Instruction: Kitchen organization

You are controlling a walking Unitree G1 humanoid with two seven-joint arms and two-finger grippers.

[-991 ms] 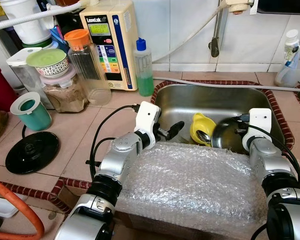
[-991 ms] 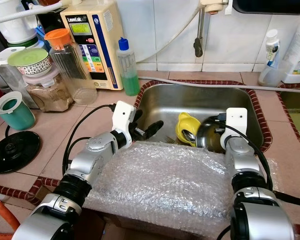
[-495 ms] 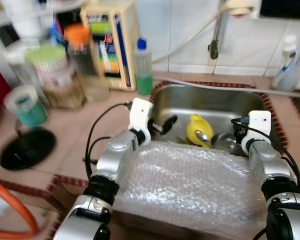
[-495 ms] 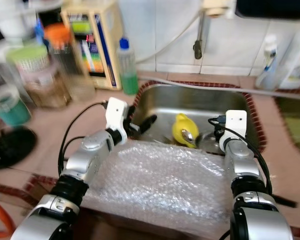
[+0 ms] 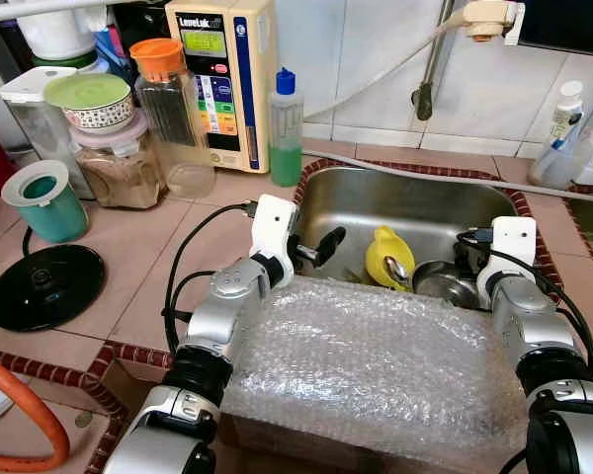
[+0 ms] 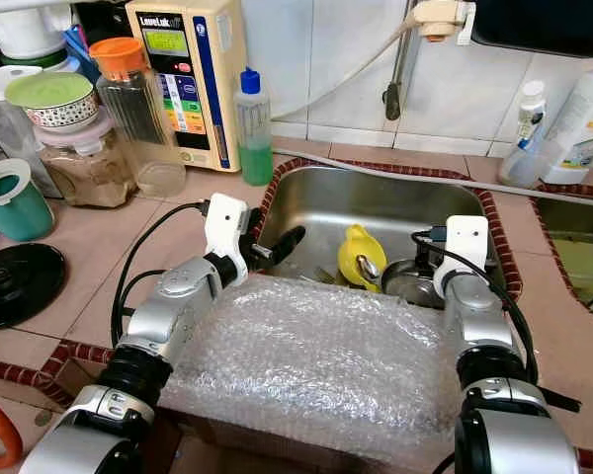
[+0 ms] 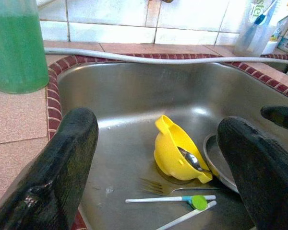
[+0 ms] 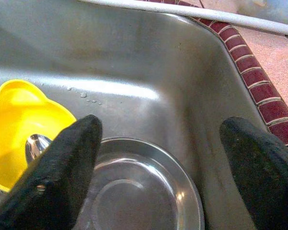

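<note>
Dishes sit in the stainless steel sink (image 5: 405, 202) set into the tiled counter: a yellow plastic bowl (image 5: 389, 257) tipped on its side with a metal spoon (image 7: 191, 158) in it, and just to its right a round steel bowl (image 8: 139, 191) lying upright on the sink floor. Going from the left, a black round lid (image 5: 42, 286) lies on the counter, near a teal cup (image 5: 45, 202), jars and a green soap bottle (image 5: 286, 128) standing by the sink's rim. The left gripper (image 5: 321, 245) hangs over the sink's left edge, its two black fingers spread apart with nothing between them; below it a fork (image 7: 158, 187) and a thin white-handled utensil (image 7: 168, 200) lie on the steel. A sheet of bubble wrap (image 5: 376, 365) covers the sink's near side between both arms. The right gripper (image 8: 158, 177) hovers just above the steel bowl, fingers spread wide and empty.
</note>
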